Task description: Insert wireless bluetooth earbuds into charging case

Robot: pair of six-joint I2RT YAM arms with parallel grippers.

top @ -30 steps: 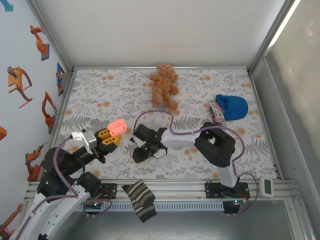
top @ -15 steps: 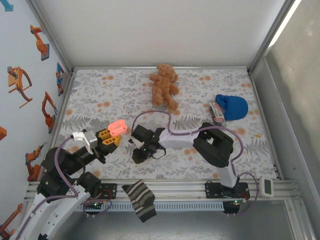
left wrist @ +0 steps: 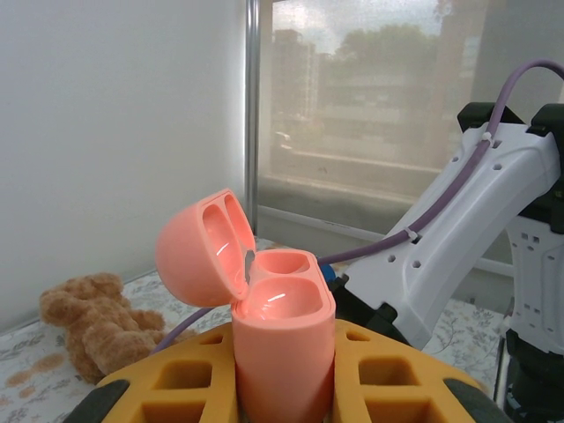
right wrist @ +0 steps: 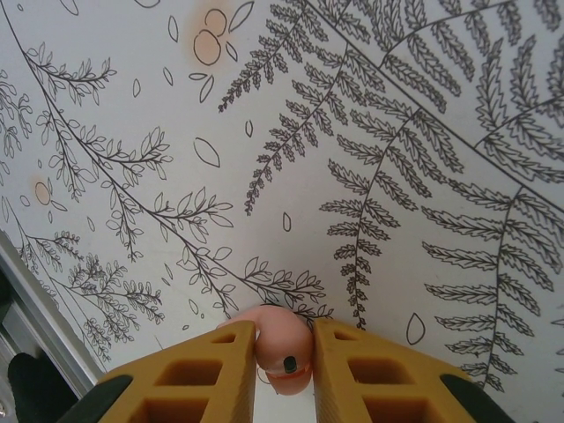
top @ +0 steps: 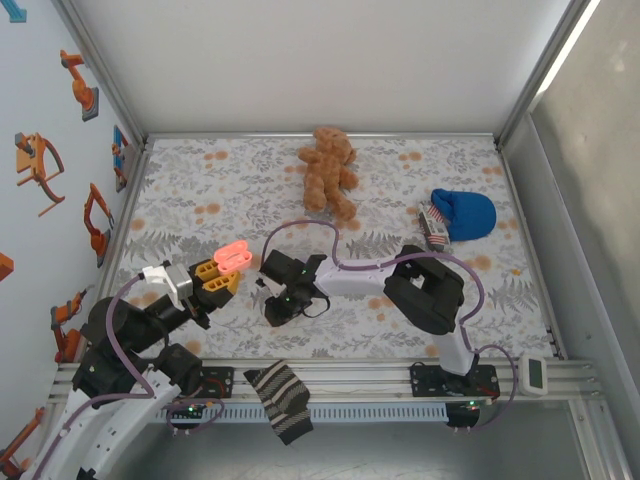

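Progress is early, with no earbud seated. At 9 o'clock on the table (top: 200, 190), the left gripper (left wrist: 284, 370) pinches the case (left wrist: 280, 304) upright, lid swung open toward 10 o'clock and both wells apparently empty. At 4 o'clock from it, the right gripper (right wrist: 284, 339) is clamped on one pink earbud (right wrist: 280, 351) at table level. Lift, transfer and insertion are left to do.

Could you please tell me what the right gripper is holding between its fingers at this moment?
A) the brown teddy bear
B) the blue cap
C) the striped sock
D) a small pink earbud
D: in the right wrist view, the right gripper is shut on a small pink earbud, with the fern-printed table behind it.
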